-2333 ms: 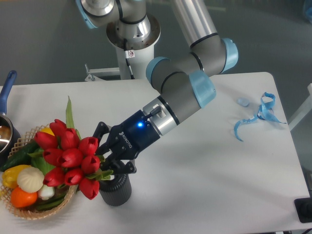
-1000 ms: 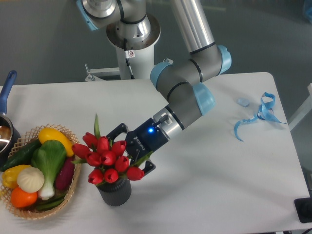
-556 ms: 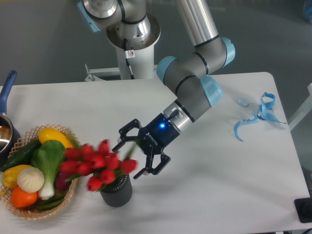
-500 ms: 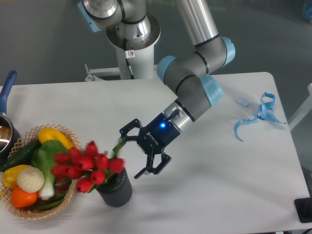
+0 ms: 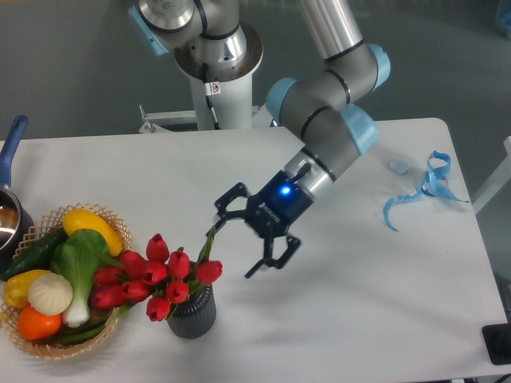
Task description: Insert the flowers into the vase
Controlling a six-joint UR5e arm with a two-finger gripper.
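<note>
The flowers (image 5: 156,275), a bunch of red tulip buds with green stems and leaves, stand in the vase (image 5: 192,314), a short dark grey ribbed cylinder near the table's front. The bunch leans left, its buds hanging over the vase's rim toward the basket. One green leaf (image 5: 207,242) sticks up toward the gripper. My gripper (image 5: 251,233) is open and empty, up and to the right of the vase, its fingers (image 5: 229,197) spread wide, apart from the flowers.
A wicker basket (image 5: 9,317) with green, yellow and orange vegetables sits at the front left, beside the vase. A dark pot with a blue handle (image 5: 9,152) is at the left edge. A blue ribbon (image 5: 423,189) lies at the right.
The gripper carried the flowers over the vase, let go of them and drew back up and to the right. The bunch dropped into the vase and tipped left.
</note>
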